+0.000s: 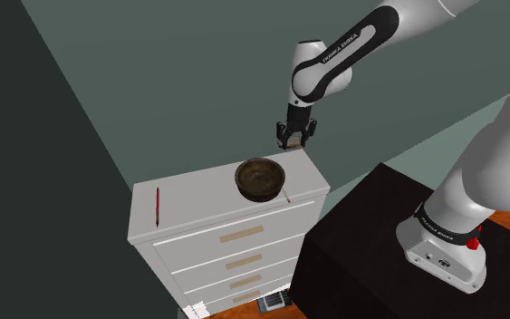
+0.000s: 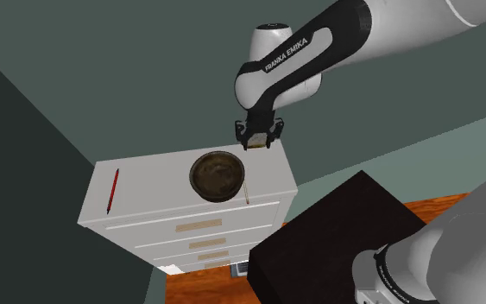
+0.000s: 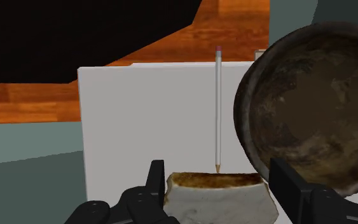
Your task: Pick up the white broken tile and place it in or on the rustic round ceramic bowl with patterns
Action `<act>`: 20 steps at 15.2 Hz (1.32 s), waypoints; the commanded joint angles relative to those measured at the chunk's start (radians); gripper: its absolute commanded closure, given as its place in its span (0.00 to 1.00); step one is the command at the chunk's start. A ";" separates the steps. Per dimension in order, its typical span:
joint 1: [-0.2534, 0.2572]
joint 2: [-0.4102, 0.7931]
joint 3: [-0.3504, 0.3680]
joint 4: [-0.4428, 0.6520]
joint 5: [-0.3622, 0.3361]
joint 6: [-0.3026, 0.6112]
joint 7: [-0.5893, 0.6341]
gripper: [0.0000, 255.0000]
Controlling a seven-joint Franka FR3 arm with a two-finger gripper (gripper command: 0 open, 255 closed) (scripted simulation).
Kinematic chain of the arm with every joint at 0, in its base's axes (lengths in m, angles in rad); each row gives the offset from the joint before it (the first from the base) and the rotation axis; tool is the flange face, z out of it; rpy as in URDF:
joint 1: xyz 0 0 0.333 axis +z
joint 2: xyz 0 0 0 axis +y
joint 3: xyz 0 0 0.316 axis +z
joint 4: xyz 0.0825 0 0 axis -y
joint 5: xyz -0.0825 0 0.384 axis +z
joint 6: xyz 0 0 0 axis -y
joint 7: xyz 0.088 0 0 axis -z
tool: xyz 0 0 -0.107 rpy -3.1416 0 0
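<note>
The broken tile [image 3: 217,196] is a pale chunk with a brown top edge, clasped between my two black fingers in the wrist view. My gripper [image 1: 293,140] [image 2: 256,143] [image 3: 219,181] is shut on it and hangs a little above the far right corner of the white dresser top [image 1: 198,201] [image 2: 154,183]. The round bowl [image 1: 260,178] [image 2: 217,175] [image 3: 311,108] is dark brown and mottled. It stands on the dresser top just below and to the left of the gripper in the shoulder view, and nothing lies in it.
A grey pencil [image 3: 219,108] [image 1: 286,193] [image 2: 247,191] lies beside the bowl near the dresser's right edge. A red pen [image 1: 157,207] [image 2: 112,190] lies at the dresser's left. My black stand [image 1: 361,254] sits right of the dresser on a wooden floor [image 3: 37,102].
</note>
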 commanded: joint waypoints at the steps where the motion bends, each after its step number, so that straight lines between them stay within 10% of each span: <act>1: 0.027 0.011 0.024 0.008 0.004 0.009 0.049 1.00; 10: 0.161 0.091 0.133 0.121 -0.008 0.005 0.301 1.00; 20: 0.165 0.200 0.132 0.104 -0.007 0.130 0.289 1.00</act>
